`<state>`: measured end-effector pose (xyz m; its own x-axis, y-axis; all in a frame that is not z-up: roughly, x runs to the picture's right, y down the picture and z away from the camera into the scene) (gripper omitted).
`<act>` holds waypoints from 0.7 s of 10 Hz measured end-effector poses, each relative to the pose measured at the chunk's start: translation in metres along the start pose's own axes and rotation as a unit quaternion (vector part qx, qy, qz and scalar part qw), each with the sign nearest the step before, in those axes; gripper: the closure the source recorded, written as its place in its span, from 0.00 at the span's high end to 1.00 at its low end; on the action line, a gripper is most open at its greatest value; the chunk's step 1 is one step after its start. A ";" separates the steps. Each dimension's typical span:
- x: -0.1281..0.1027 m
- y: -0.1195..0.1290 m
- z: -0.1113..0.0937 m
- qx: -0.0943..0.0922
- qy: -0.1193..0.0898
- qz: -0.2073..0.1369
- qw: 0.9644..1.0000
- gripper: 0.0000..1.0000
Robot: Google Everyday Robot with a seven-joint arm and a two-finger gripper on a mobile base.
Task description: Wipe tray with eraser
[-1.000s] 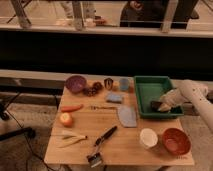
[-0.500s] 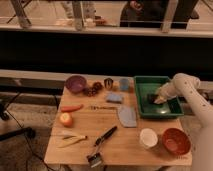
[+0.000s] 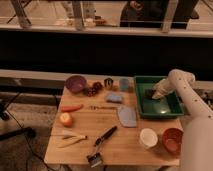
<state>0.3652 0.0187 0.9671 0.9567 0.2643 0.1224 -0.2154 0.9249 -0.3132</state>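
Note:
The green tray [image 3: 172,107] sits at the table's back right. My gripper [image 3: 155,95] reaches in from the right on a white arm [image 3: 182,82] and is low over the tray's far-left part. A small dark block, the eraser [image 3: 148,93], shows at the gripper's tip against the tray floor. Whether the gripper is holding it cannot be made out.
On the wooden table [image 3: 125,150] are a purple bowl [image 3: 76,83], a light blue block [image 3: 115,97], a grey-blue pad [image 3: 126,116], a black-handled brush [image 3: 102,145], a carrot [image 3: 71,107], a white cup [image 3: 148,137] and an orange-red bowl [image 3: 172,140].
The gripper has moved inside the tray from its nearer part toward the far-left part, and the dark block has gone with it.

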 end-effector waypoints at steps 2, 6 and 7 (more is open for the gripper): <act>0.010 0.000 -0.005 0.008 -0.006 0.005 1.000 0.00; 0.007 0.005 -0.014 0.016 -0.025 0.012 0.999 0.00; 0.008 0.009 -0.019 0.018 -0.030 0.015 0.999 0.00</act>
<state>0.3745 0.0239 0.9476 0.9367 0.3063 0.1698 -0.2511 0.9253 -0.2841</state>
